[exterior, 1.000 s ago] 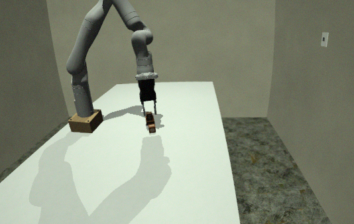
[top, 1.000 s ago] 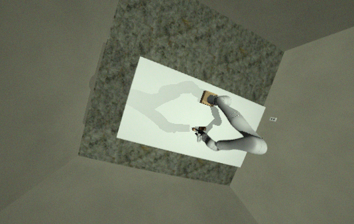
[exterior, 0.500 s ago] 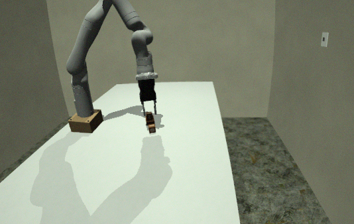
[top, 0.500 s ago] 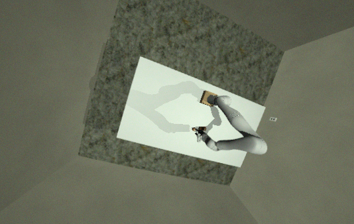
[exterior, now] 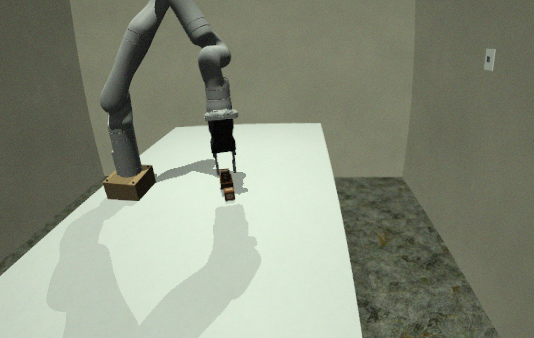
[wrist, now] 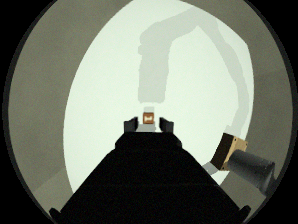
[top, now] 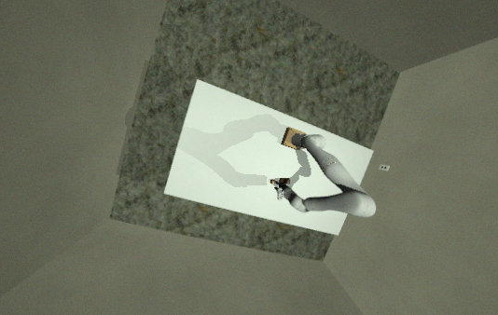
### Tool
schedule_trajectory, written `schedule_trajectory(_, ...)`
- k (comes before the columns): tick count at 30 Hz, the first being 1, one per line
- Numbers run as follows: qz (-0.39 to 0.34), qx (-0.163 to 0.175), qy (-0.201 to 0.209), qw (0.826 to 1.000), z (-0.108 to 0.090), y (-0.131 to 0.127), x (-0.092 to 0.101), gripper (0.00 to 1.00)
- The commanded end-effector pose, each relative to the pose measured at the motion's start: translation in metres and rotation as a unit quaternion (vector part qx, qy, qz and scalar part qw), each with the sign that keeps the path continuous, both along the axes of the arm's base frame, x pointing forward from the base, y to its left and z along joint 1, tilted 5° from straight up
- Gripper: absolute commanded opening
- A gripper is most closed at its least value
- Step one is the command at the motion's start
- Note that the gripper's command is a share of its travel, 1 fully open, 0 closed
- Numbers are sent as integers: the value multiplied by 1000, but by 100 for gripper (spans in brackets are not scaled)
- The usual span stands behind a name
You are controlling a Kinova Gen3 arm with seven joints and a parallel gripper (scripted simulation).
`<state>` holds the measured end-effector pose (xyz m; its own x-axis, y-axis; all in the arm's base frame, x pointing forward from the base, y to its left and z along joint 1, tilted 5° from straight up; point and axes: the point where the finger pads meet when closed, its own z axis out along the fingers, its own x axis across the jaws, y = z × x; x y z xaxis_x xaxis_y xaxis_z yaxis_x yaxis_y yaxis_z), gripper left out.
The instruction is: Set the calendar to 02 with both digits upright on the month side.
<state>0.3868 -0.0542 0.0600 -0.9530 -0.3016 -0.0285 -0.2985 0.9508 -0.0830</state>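
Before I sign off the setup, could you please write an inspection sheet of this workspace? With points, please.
Surface: white table (top: 249, 158) (exterior: 292, 225) (wrist: 110, 80), crossed by arm shadows.
Job's things: small brown cube (top: 272, 182) (exterior: 229, 194) (wrist: 148, 118), pale-marked in the wrist view; larger dark-brown piece (top: 284, 181) (exterior: 225, 181) next to it. Digits and tray outline: too small to tell.
Clutter: nothing seen.
Gripper: gripper (top: 278, 184) (exterior: 226, 172) (wrist: 148, 122) open, low by the brown pieces; contact unclear.
Cables: nothing seen.
Surroundings: mottled floor (top: 249, 47) (exterior: 392, 225), plain walls (top: 435, 140) (exterior: 267, 75) with small plates.

plenty of space to slide past on the right of the surface (top: 230, 158) (exterior: 292, 225) (wrist: 110, 65), but the wooden base block (top: 286, 143) (exterior: 122, 190) (wrist: 222, 150) kinda blocks the left.
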Motion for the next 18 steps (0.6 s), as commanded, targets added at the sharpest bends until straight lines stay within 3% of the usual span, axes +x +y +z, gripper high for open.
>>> schedule_trajectory(1, 0, 0, -1, 1000, 0, 0, 0, 90)
schedule_trajectory(18, -1, 0, 1, 1000, -9, 0, 1, 90)
